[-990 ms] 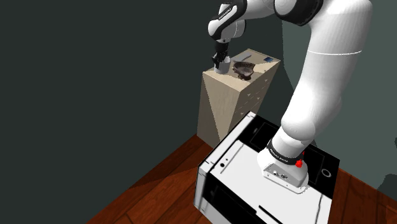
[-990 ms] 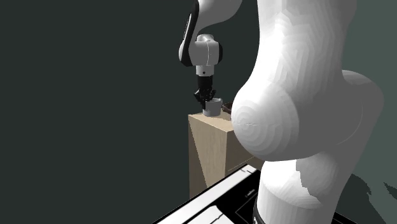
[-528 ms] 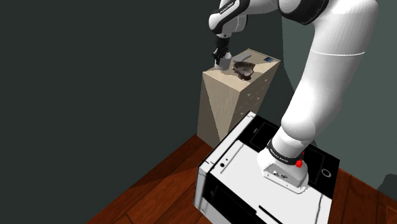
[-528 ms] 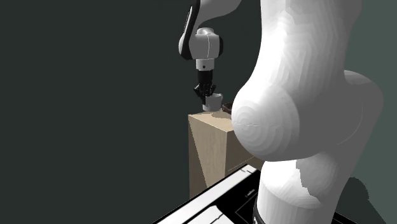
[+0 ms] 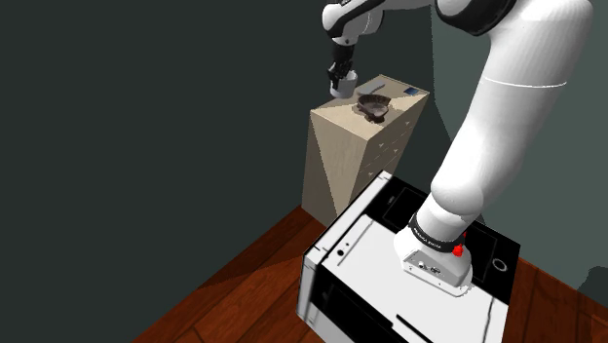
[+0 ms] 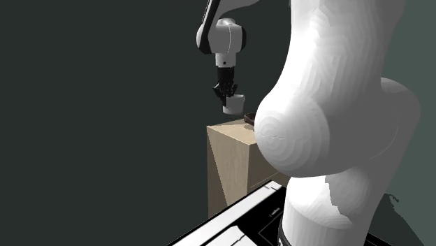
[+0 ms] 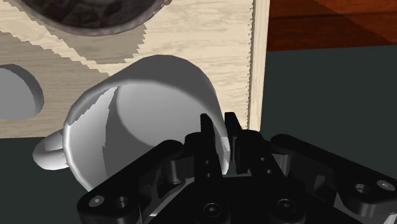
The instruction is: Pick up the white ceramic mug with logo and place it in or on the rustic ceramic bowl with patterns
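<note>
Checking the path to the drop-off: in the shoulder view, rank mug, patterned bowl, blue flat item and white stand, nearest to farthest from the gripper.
1. mug, clasped in the gripper, above the cabinet.
2. bowl, on the cabinet top, right of the gripper.
3. blue flat item, cabinet's far right corner.
4. stand, the view's lower right.
</note>
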Controlling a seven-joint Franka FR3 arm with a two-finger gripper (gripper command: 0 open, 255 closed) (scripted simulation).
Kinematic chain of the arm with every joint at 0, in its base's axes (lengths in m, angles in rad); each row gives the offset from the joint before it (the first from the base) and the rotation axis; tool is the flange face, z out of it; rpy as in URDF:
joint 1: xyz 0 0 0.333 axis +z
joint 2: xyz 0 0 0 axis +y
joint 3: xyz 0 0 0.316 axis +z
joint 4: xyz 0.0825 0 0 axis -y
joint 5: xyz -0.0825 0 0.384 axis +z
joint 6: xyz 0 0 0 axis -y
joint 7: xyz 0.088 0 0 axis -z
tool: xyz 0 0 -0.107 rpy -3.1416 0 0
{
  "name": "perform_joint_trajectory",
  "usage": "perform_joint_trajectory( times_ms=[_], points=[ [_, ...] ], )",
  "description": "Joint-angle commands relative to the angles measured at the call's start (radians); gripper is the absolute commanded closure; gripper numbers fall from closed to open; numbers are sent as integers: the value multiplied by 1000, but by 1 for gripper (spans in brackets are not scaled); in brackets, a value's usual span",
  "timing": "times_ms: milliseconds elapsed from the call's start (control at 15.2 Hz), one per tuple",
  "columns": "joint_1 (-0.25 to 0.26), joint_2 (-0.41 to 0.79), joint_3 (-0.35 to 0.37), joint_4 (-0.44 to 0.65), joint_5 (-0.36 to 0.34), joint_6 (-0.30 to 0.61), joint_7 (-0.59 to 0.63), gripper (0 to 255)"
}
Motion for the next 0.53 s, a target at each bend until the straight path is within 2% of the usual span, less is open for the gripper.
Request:
perform_joint_trajectory(
  times_ms=[0,462],
  points=[
    [2,-8,0,17,-4,-25,4,255],
    [4,-37,-2,77,-14,-113,9,255]
  ],
)
